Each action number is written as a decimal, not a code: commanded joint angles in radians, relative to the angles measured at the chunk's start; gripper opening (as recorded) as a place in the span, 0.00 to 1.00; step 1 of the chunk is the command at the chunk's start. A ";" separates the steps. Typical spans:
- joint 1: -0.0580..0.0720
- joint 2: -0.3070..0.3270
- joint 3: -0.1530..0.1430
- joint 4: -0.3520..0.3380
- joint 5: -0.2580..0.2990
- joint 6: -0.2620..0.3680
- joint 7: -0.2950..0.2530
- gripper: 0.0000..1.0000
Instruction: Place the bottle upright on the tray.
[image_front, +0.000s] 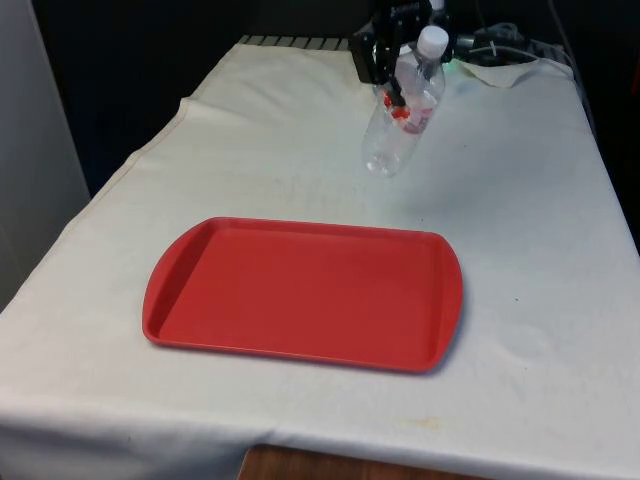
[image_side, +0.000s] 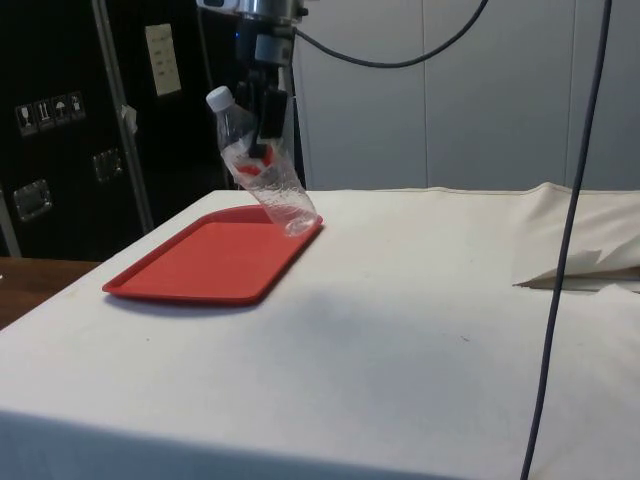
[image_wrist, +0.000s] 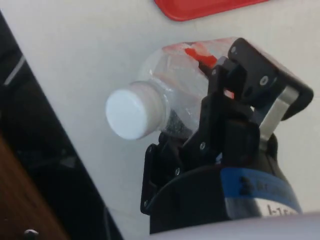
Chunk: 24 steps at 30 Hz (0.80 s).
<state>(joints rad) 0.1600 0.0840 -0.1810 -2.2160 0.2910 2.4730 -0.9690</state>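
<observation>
Hand (image_side: 268, 128) clamped on bottle (image_front: 402, 108) at its label, carried tilted, cap up, above bench (image_front: 520, 240), short of tray (image_front: 300, 295), presumably for setting upright there.

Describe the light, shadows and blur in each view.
Front view: even light, a faint shadow on the cloth under the raised bottle. Side view: soft light, the tray dull, without glare. Wrist view: the bottle's cap bright and soft-edged, the end effector dark.

Bottle (image_front: 400, 115) hangs tilted beyond the tray (image_front: 300, 295), seemingly clear of the cloth (image_front: 520, 200).
</observation>
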 joint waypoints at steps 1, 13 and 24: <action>-0.004 0.004 0.001 0.007 0.040 0.005 -0.032 0.34; -0.004 0.010 -0.028 0.020 0.191 -0.001 -0.160 0.34; -0.001 0.005 -0.042 0.018 0.284 -0.003 -0.258 0.34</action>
<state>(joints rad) 0.1590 0.0890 -0.2230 -2.1980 0.5750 2.4700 -1.2270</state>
